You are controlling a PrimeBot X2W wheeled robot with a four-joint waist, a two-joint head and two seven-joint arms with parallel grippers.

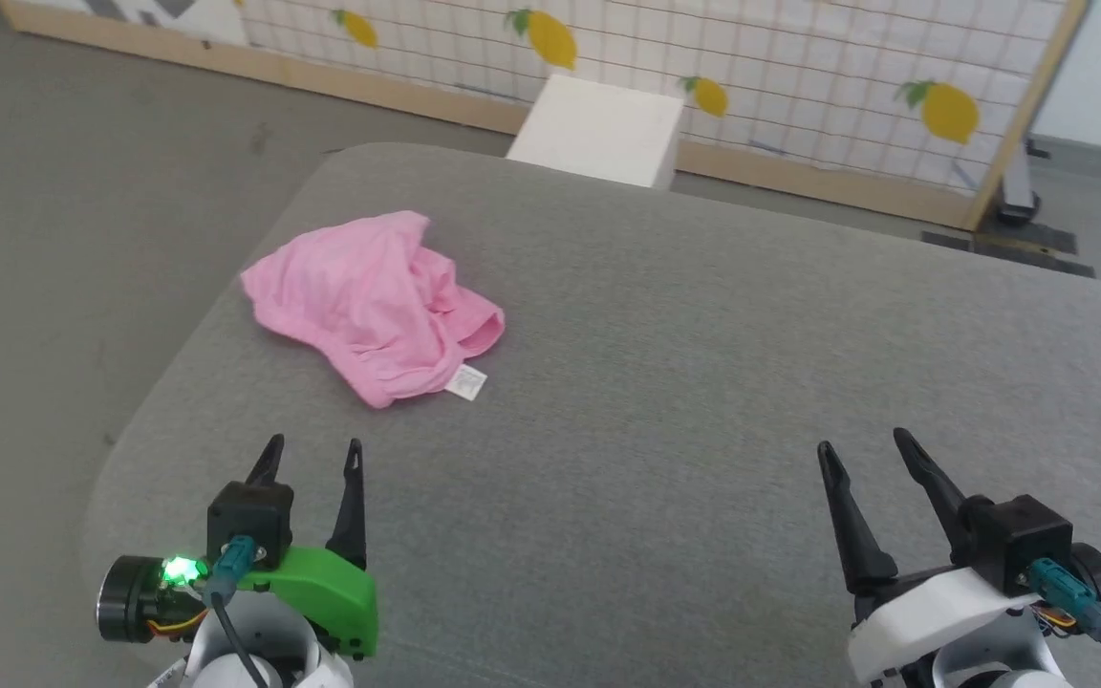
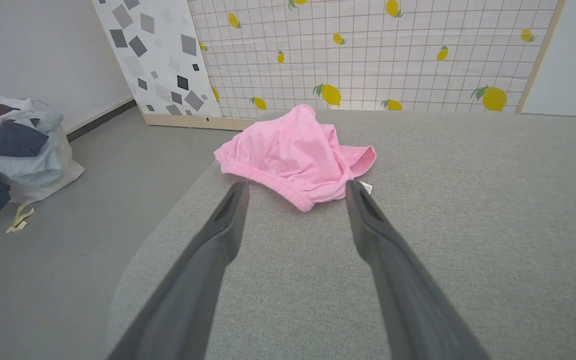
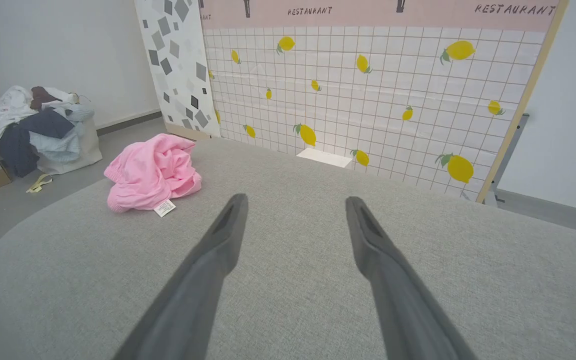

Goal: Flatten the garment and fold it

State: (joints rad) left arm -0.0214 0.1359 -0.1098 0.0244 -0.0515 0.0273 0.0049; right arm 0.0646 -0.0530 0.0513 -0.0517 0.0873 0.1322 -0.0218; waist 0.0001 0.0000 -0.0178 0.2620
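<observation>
garment [image 1: 369, 296]: pink, white label [image 1: 466, 381] | surface [image 1: 703, 382]: grey | screen [image 1: 799, 67]: white grid, yellow lemons | fingers [image 2: 368, 225]: dark grey

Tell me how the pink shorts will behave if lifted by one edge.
The pink shorts lie crumpled in soft folds, so they will probably droop limply. Thin cloth suggests they are light. Pushed across the grey fabric surface, they would likely bunch rather than slide.

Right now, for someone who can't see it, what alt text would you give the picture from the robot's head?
A crumpled pink garment, white label showing, lies near the left edge of a grey fabric-covered table. Nearer the camera, the left gripper and right gripper are clear of it, jaws open. A lemon-patterned screen stands behind.
</observation>
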